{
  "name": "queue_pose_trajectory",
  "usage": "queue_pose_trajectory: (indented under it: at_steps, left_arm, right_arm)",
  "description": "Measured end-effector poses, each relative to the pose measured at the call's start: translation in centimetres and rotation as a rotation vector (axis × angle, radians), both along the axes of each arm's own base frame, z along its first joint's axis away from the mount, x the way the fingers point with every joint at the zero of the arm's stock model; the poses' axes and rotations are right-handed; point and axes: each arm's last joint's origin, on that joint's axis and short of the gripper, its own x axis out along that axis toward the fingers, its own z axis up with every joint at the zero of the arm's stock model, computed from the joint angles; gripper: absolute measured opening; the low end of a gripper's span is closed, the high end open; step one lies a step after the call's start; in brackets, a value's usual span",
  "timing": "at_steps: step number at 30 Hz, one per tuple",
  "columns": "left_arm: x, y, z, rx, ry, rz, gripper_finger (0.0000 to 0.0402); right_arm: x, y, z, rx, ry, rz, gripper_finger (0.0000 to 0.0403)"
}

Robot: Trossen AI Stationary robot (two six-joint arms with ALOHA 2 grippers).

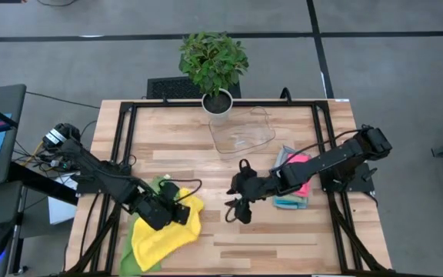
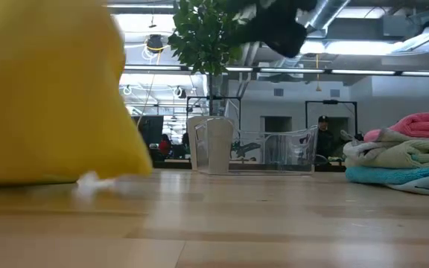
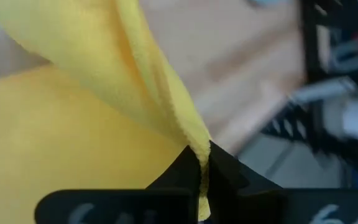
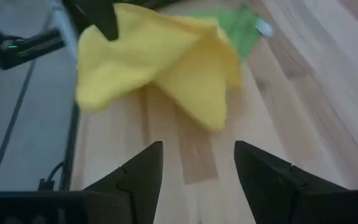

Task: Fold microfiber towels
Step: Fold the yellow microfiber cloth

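Observation:
A yellow microfiber towel (image 1: 168,231) hangs in the air at the table's near left over a green towel (image 1: 129,258). My left gripper (image 1: 181,212) is shut on the yellow towel's right side. The yellow towel (image 4: 160,62) and a bit of the green towel (image 4: 244,31) also show in the right wrist view. My right gripper (image 4: 197,180) stands open over bare wood near the table's middle, to the right of the yellow towel, with nothing between its fingers. A stack of folded towels (image 1: 294,188), pink, grey and teal, sits at the right. My left gripper pinches a bunched fold of the yellow towel (image 3: 199,155) between its two fingers; one layer or several, I cannot tell. The fingers come slanting down from the table's left. The held part is raised and the cloth drapes from it (image 4: 104,37), clear of the table.
A clear plastic tray (image 1: 243,132) and a potted plant (image 1: 215,69) stand at the table's far middle. The folded stack (image 2: 408,156) is at the right. Bare wood lies between the yellow towel and the stack. A person stands far off in the room (image 2: 322,138).

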Motion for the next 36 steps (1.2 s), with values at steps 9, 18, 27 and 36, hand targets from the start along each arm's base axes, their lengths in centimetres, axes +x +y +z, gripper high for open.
queue_pose_trajectory:
  at_steps: [9,18,27,36]
  left_arm:
    - [-0.1,-2.5,5.7,-0.075,-0.137,-0.161,0.0002]
    - [-1.5,-3.9,5.5,-0.113,-0.090,-0.218,0.0000]
    - [-2.7,-4.8,5.2,-0.153,-0.033,-0.215,0.0000]
    - [-3.2,-5.3,5.2,-0.190,-0.013,-0.202,0.0000]
  right_arm:
    - [1.1,0.9,-0.5,-0.126,-0.108,0.158,0.0223]
    - [4.2,3.0,-4.2,-0.012,-0.137,0.343,0.0223]
    - [8.4,5.9,-7.2,0.032,-0.146,0.434,0.0224]
    - [12.3,7.3,-8.2,0.045,-0.191,0.491,0.0224]
